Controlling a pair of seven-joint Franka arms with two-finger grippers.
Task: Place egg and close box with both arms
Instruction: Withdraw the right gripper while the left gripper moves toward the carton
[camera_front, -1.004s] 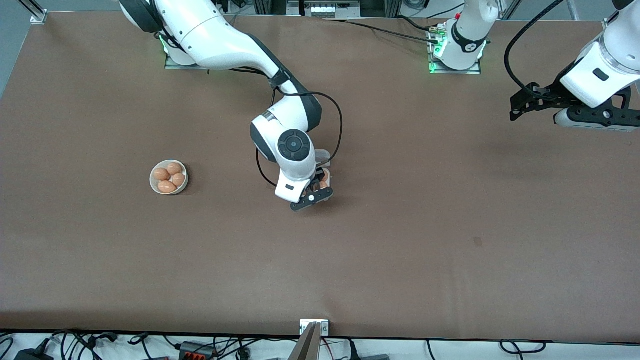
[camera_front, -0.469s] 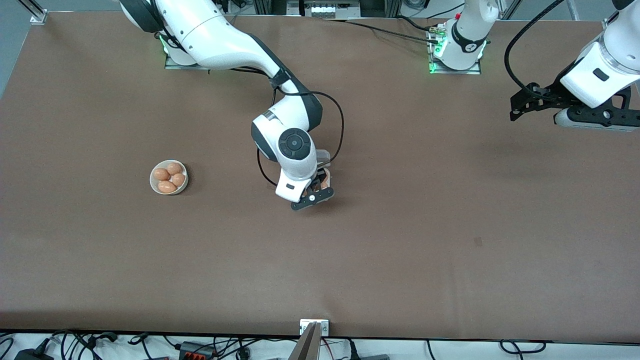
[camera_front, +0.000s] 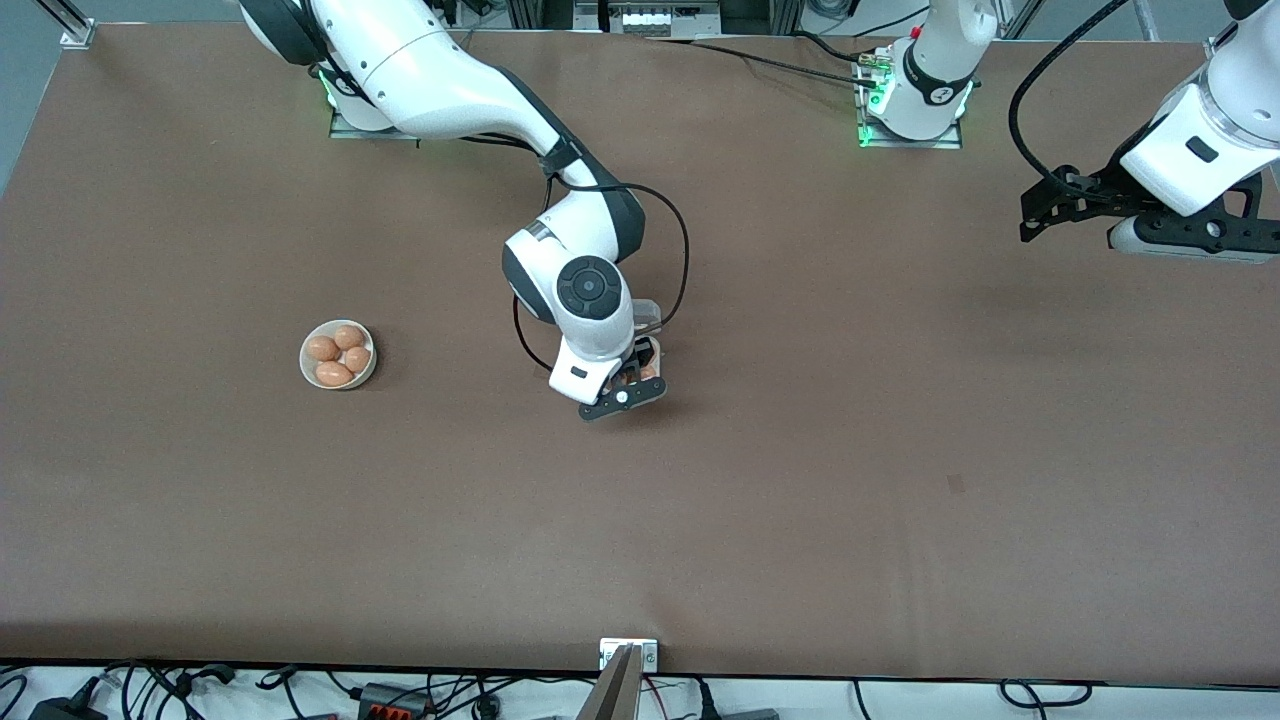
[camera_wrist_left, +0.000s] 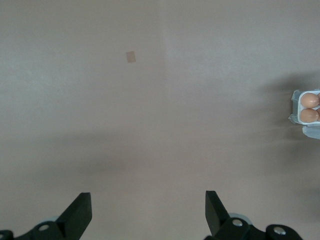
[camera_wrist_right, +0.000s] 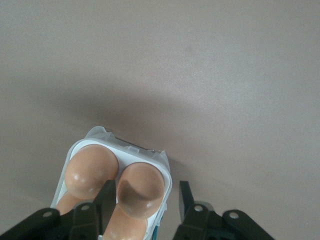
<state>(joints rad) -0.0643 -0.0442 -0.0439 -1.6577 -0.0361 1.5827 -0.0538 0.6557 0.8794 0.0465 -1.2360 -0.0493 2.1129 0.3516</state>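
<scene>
At the middle of the table (camera_front: 800, 480), the box (camera_front: 653, 347) stands with its clear lid open, mostly covered in the front view by the right arm's wrist. The right gripper (camera_wrist_right: 144, 187) is low over the white tray of the box. Its fingers (camera_wrist_right: 106, 192) stand a little apart, one on each side of the egg (camera_wrist_right: 140, 185). One finger is close against the egg, and the other shows a small gap outside the tray's rim, so nothing is pinched. The egg sits in a cell of the tray, touching a second egg (camera_wrist_right: 91, 169) in the cell beside it.

Taking the front view as a clock face around the box, a round white bowl (camera_front: 303, 365) lies at nine o'clock, well apart, with four eggs (camera_front: 334, 374) in it. At about two o'clock, near the left arm's end of the table, the left gripper (camera_front: 1030, 215) waits in the air over bare table, its fingers (camera_wrist_left: 80, 212) spread wide and holding nothing.
</scene>
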